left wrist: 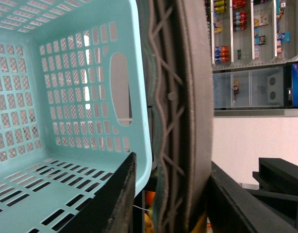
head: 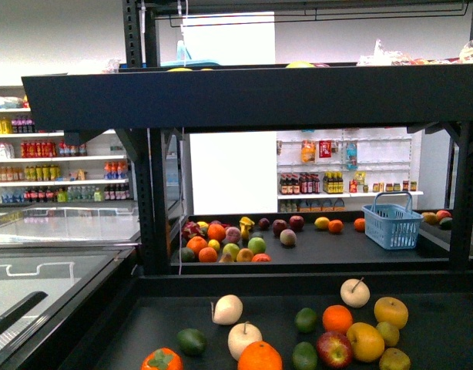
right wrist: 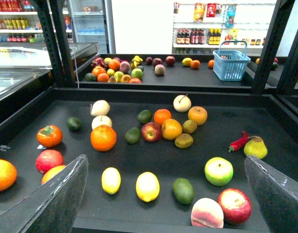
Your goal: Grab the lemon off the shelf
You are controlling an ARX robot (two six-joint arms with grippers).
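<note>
Directly ahead of my right gripper, the lemon lies on the lower black tray of the shelf, close to the tray's near edge. It sits just inside the span of my two right jaws, a little nearer one jaw than the other. Its long axis runs from the near edge toward the back of the tray, roughly along my line of reach. A slimmer yellow fruit lies just beside it and apart from it, pointing the same way. A dark green oval fruit lies on the lemon's other side. My right jaws are spread wide and empty, touching nothing, with the tray showing between them. My left gripper is busy: its jaws look pinched on the handle of a teal basket, which is empty as far as I can see. I judge the right arm to be the one for this pick. It needs to come forward and down, and I must take care not to nudge the slimmer fruit alongside.
</note>
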